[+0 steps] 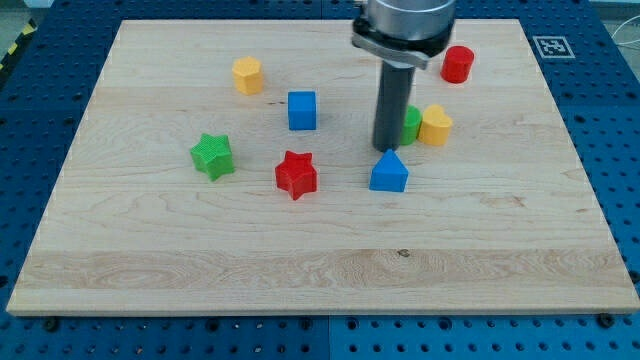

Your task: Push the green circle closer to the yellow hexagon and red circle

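On the wooden board (150, 250), a green star (213, 156) is sitting furthest left, with a yellow block (247, 75) lying beyond it toward the far edge. Moving right, a red star (296, 174) is resting near the middle and a blue cube (302, 110) is lying behind it. The arm carries no gripper, just a dark rod (392, 108), and my tip (387, 150) is touching down just behind the blue house-shaped block (389, 172). The green circle (412, 124) is peeking out from the rod's right side, pressing against the yellow heart (435, 125). The red circle (458, 64) is standing apart, further back right.
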Robot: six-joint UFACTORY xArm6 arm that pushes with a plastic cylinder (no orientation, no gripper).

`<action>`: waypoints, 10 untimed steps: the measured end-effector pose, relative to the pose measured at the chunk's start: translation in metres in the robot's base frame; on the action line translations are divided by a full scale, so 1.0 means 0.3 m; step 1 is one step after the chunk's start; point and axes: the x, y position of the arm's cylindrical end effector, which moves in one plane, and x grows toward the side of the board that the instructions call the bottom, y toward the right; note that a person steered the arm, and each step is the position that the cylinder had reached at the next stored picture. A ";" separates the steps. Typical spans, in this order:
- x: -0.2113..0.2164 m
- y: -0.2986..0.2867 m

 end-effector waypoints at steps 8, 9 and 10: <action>-0.213 0.027; -0.302 0.030; -0.264 0.107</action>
